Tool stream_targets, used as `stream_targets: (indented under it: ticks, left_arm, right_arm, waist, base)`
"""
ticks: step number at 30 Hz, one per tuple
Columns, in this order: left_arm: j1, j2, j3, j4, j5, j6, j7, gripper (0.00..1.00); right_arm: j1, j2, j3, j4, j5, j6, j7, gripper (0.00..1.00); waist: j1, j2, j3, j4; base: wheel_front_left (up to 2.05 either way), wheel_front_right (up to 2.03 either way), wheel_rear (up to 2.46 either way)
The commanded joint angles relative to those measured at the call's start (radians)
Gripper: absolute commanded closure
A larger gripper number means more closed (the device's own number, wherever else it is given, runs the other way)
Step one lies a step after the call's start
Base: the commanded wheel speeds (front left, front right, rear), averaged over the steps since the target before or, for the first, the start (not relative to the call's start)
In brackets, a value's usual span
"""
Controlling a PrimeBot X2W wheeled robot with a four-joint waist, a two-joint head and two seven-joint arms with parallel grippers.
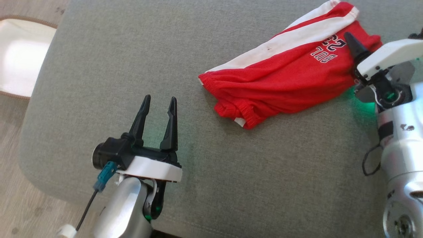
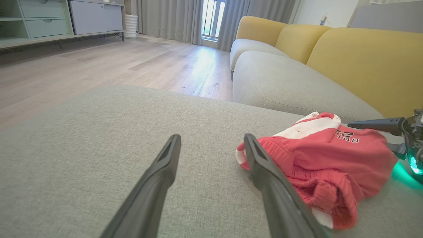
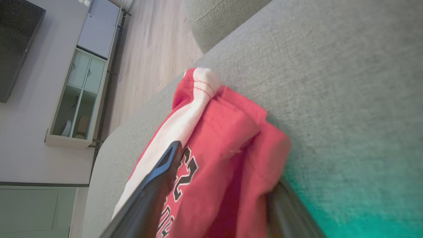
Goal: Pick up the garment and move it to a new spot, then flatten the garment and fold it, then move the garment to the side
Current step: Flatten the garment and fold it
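One grey sofa seat (image 1: pixel 264 185) holds one red and white garment (image 1: pixel 284 76) near its far right corner. There are two grippers. The left gripper (image 1: pixel 160 98) hangs by the front edge with its fingers wide and empty. The right gripper (image 3: pixel 226 165) has its fingers wide around the garment's end.

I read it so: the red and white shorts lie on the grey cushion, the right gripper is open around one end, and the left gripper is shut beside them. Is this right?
No. The left gripper is open, not shut: the head view shows its fingers spread over the cushion. The rest holds: the shorts lie there, and the right gripper is open around one end.
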Motion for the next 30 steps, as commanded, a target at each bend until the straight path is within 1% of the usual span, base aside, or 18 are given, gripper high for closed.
stream_targets:
  ticks: [1, 16, 17, 18, 24, 30]
  left_arm:
    - [-0.025, 0.009, 0.021, -0.033, -0.01, 0.008, -0.006, 0.0]
    - [-0.018, 0.009, -0.019, -0.039, -0.043, 0.034, -0.006, 0.0]
    - [-0.019, 0.009, -0.021, -0.038, -0.044, 0.035, -0.006, 0.0]
    - [-0.019, 0.009, -0.023, -0.038, -0.046, 0.036, -0.006, 0.0]
    - [-0.017, 0.009, -0.023, -0.036, -0.047, 0.039, -0.006, 0.0]
    - [-0.01, 0.009, -0.014, -0.028, -0.037, 0.035, -0.006, 0.0]
  right_arm:
    - [0.019, 0.043, 0.029, 0.039, 0.0, 0.008, 0.021, 0.0]
    - [-0.085, 0.006, 0.028, 0.164, -0.053, 0.008, -0.027, 0.0]
    - [-0.088, 0.004, 0.032, 0.168, -0.058, 0.008, -0.033, 0.97]
    - [-0.091, 0.002, 0.034, 0.172, -0.061, 0.008, -0.042, 1.0]
    - [-0.095, 0.0, 0.042, 0.185, -0.062, 0.008, -0.081, 1.0]
    - [-0.083, -0.012, 0.024, 0.186, -0.035, 0.008, -0.161, 1.0]
  waist:
    - [0.0001, 0.0, 0.008, 0.012]
    - [0.0001, 0.0, 0.026, 0.071]
    - [0.0001, 0.0, 0.025, 0.073]
    - [0.0001, 0.0, 0.025, 0.074]
    - [0.0001, 0.0, 0.015, 0.067]
    - [0.0001, 0.0, -0.016, 0.037]
  base:
    - [0.0, 0.0, 0.0]
    - [0.0, 0.0, 0.0]
    - [0.0, 0.0, 0.0]
    - [0.0, 0.0, 0.0]
    - [0.0, 0.0, 0.0]
    - [0.0, 0.0, 0.0]
